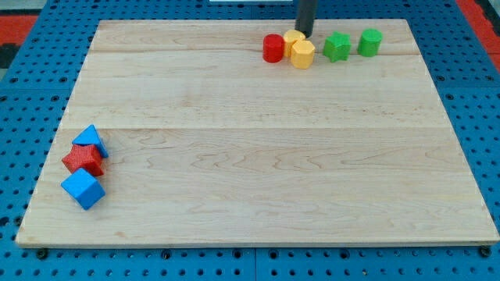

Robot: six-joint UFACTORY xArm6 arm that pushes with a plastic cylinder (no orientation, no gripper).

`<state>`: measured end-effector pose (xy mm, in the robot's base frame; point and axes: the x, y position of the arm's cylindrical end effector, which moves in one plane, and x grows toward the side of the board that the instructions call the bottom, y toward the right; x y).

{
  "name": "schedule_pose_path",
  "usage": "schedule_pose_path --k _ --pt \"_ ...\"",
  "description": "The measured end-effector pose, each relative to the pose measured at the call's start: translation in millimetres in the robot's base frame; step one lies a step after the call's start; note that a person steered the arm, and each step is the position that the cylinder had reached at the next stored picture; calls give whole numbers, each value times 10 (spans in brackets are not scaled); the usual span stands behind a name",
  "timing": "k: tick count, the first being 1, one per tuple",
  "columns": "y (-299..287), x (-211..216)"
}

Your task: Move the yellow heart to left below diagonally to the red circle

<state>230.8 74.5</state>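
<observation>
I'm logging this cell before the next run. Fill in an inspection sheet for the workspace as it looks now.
Surface: pale wooden board, flat, on a blue perforated base.
Job's things: red circle near the view's top; yellow heart touching its right side, partly hidden behind a yellow hexagon.
Clutter: green star and green cylinder further right; blue triangle, red star and blue cube clustered at the view's lower left.
Grippers: none; my tip sits against the yellow heart's upper right.
Cables: nothing seen.
Surroundings: red patches at both top corners.
</observation>
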Motion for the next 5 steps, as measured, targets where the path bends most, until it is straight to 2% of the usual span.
schedule_pose_path --k 3,4,5 --pt "206 327" --pt "6 542" --pt "-790 411"
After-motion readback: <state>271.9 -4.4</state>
